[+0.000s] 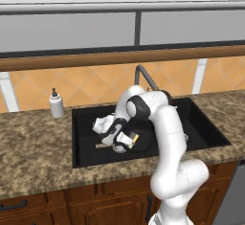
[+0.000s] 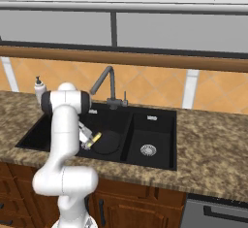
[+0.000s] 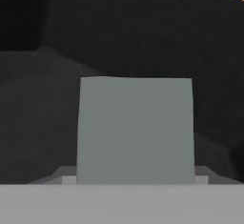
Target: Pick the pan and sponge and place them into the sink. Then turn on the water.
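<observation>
At the far left of the left base view, a white soap dispenser (image 1: 56,103) is seen standing upright on the speckled brown table (image 1: 33,142), just beside the left rim of the sink (image 1: 81,159). The sink is set into the table as a black rectangular double basin, with its dark grey faucet (image 1: 143,75) rising at the back edge before an orange tiled wall. In the left basin the pan (image 1: 143,145) is seen lying on the floor of the basin, and its light-brown handle (image 1: 103,145) is pointed to the left. The gripper (image 1: 125,141) is lowered into this same basin, just above the pan. The sponge (image 1: 128,138) is grasped between the fingers, with its yellow face shown toward the right. In the right base view the sponge (image 2: 95,138) is seen at the left edge of the pan (image 2: 109,143), and the gripper (image 2: 89,141) is closed around it. In the hand view the grey-blue face of the sponge (image 3: 136,130) is shown square and close, against the dark sink wall. To the right, the second basin is seen with a round silver drain (image 2: 148,149). No stream is seen under the spout of the faucet (image 2: 104,84).
</observation>
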